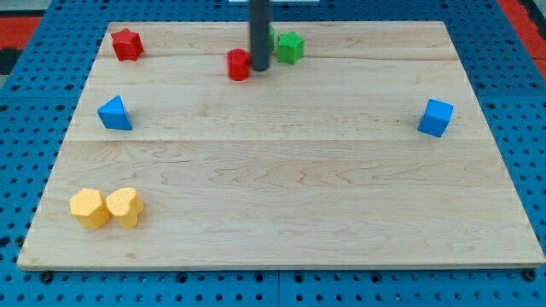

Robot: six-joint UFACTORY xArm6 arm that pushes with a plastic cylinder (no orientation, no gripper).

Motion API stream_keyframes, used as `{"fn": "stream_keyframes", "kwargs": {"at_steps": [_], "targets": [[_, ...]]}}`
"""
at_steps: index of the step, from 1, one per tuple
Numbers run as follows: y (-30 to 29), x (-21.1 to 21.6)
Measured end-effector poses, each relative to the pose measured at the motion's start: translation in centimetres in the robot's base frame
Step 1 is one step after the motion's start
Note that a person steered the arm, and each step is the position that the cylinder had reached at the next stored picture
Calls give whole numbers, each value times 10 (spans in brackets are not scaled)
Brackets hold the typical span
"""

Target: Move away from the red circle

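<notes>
Beside red circle [239,65], my tip [259,68]

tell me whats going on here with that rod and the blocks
A robot arm's dark rod has my tip resting on a wooden board, right beside the red circle, on its right. A green star sits just right of the rod. Elsewhere lie a red star, a blue triangle, a blue cube and two yellow blocks, untouched.
</notes>
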State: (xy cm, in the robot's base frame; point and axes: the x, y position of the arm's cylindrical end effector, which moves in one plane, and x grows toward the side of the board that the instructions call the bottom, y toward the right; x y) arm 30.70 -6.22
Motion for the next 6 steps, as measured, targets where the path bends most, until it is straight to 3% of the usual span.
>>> {"fn": "stream_keyframes", "kwargs": {"at_steps": [1,3,4,5,6], "targets": [[-79,11],[-125,-18],[-35,-25],[109,-20],[217,10]]}}
